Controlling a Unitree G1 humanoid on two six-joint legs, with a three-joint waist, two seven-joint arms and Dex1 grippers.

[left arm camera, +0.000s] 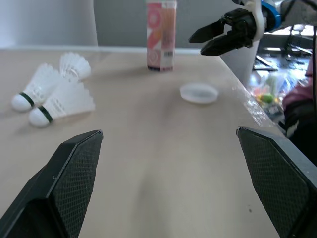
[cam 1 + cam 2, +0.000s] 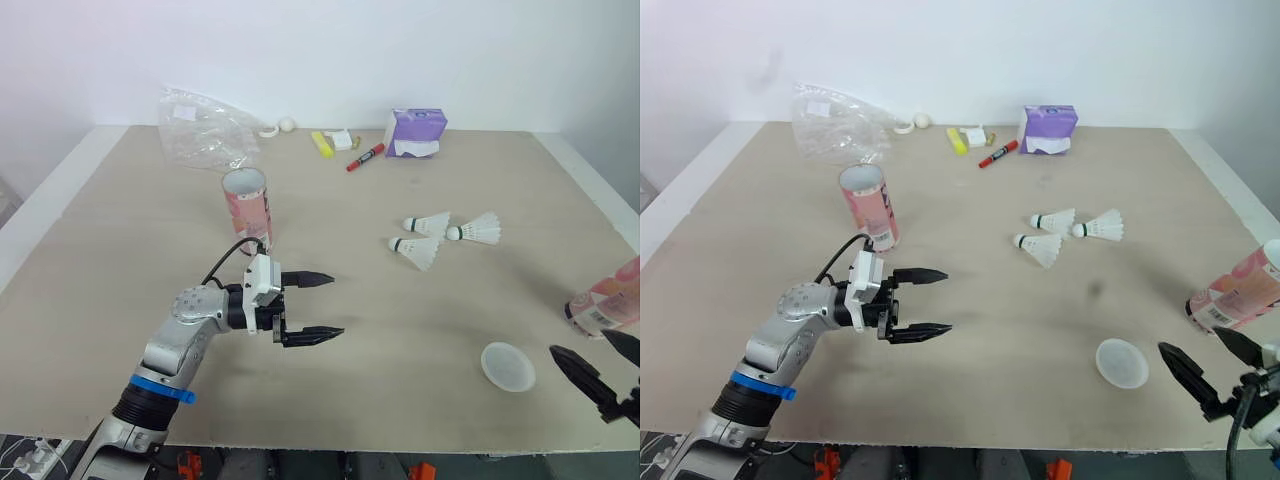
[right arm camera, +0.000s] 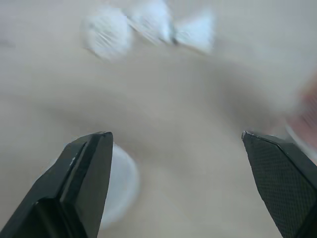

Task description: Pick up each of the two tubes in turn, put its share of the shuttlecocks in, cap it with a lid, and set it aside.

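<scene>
- both my grippers are spread wide and empty: the left gripper is well apart to the left of the lid, the right gripper just beside it.
- one pink tube stands near the lid, by the right edge of the table; a careless reach with my right arm could knock it over or off.
- the other tube stands open, well left of the lid.
- three shuttlecocks lie beyond the lid, light enough to skid or crush, i think.
- the tubes' print and the white label are too small to read.
</scene>
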